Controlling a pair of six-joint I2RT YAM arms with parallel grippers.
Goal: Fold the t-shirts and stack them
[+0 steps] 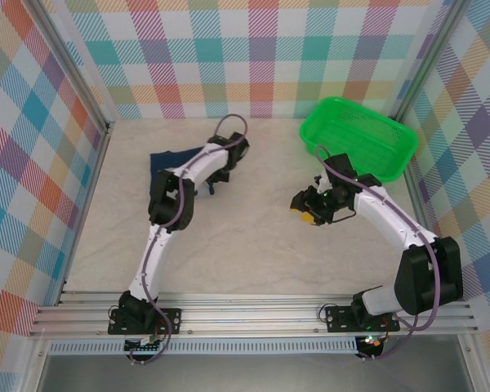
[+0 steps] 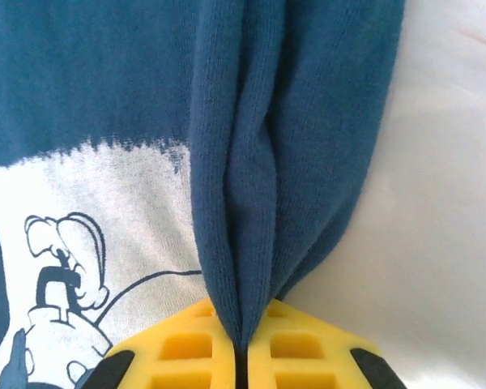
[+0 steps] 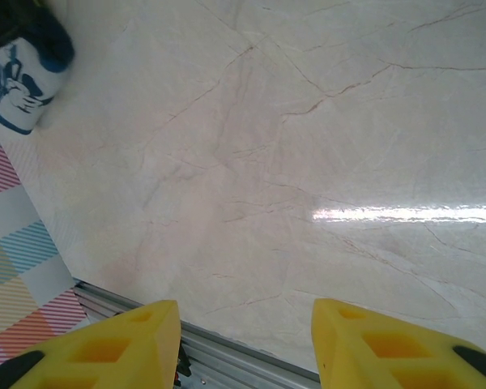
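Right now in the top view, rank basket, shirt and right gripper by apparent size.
1. basket: clearly largest.
2. shirt and right gripper: too close to rank, as the left arm covers part of the shirt.

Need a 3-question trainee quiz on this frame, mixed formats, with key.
1. True or false: the right end effector is clamped on the t-shirt.
2. What does the left end effector pinch? A) a towel B) a fold of navy fabric C) nothing
3. In the top view, does the green basket sit at the far right or the near left?

Key:
1. False. Its jaws are open over the bare table.
2. B
3. Far right
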